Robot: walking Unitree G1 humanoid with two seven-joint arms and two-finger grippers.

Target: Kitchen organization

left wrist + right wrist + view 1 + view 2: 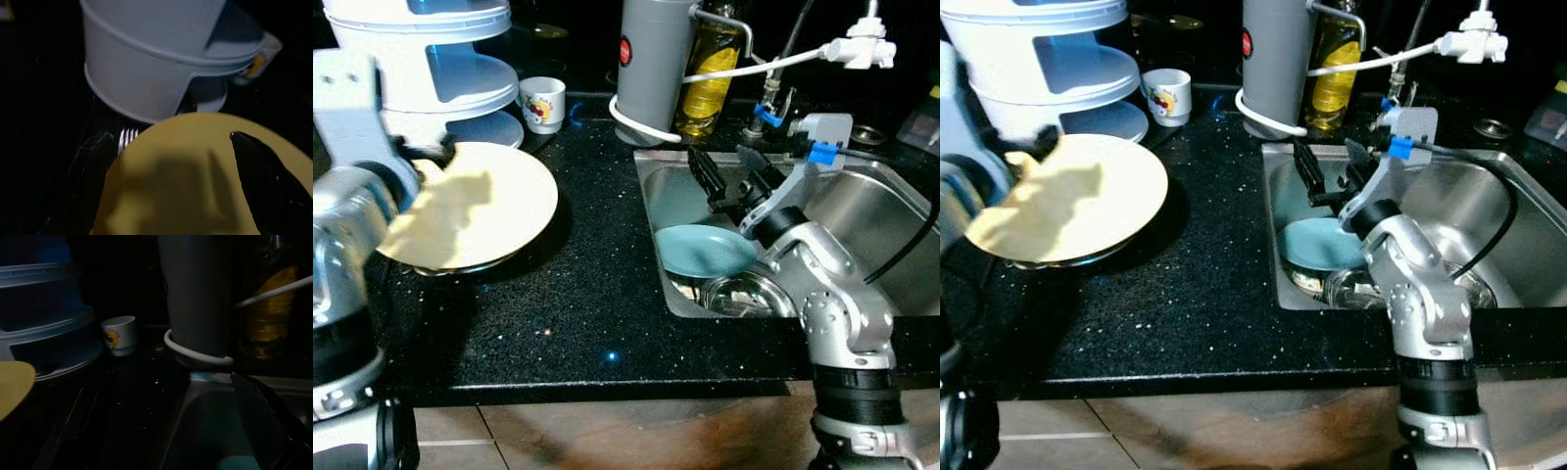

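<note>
A pale yellow plate [475, 206] lies on the black counter [597, 294] to the left of the sink, over something with a metal rim. My left gripper [176, 161] is above the plate's left edge, open. One finger [259, 166] lies over the plate and the other [90, 161] is beside its rim. Fork tines [128, 137] poke out behind the plate. My right gripper [732, 181] hangs open over the steel sink [871, 206], above a light blue plate [705, 250] that leans on a steel bowl [744, 294].
A white tiered holder [421, 59] stands at the back left, with a small printed cup [543, 103] beside it. Behind the sink stand a grey cylinder [651, 69] ringed by a white cord, an oil bottle [710, 83] and a white tap fitting [857, 47].
</note>
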